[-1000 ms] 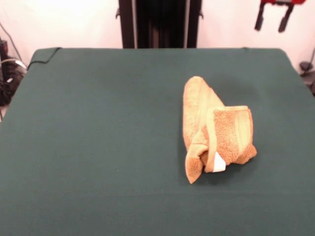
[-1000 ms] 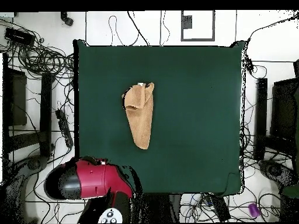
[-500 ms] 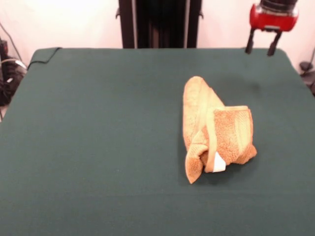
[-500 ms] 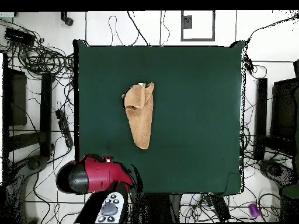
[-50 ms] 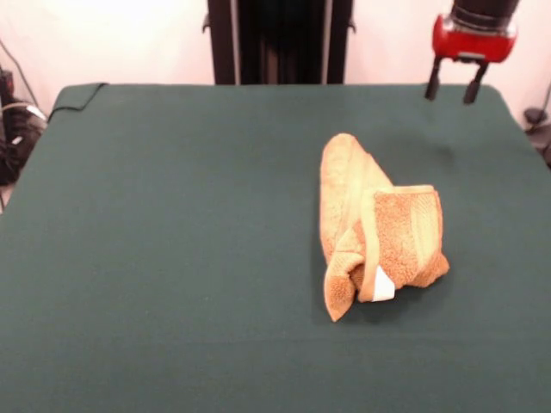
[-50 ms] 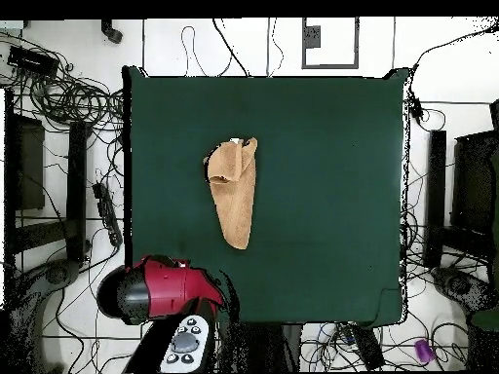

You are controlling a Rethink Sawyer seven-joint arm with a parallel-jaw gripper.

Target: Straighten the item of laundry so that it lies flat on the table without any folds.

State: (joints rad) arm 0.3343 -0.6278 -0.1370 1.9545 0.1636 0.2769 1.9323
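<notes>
Two dark fingers of the end effector (image 5: 451, 84) hang apart and empty above the far corner of the tabletop (image 5: 172, 241); a second ago it was higher and only partly visible, so the approach has begun. The towel (image 5: 372, 225) lies well apart, unmoved, folded into a cone, probably in several layers. No straightening is done yet.

The orange-tan towel (image 5: 375, 225) lies folded over itself on the green tabletop (image 5: 172, 241) — a white label (image 5: 383, 285) peeks out at its near end. The tool (image 5: 450, 84) hangs over the far right corner, fingers apart — well clear of the towel.
</notes>
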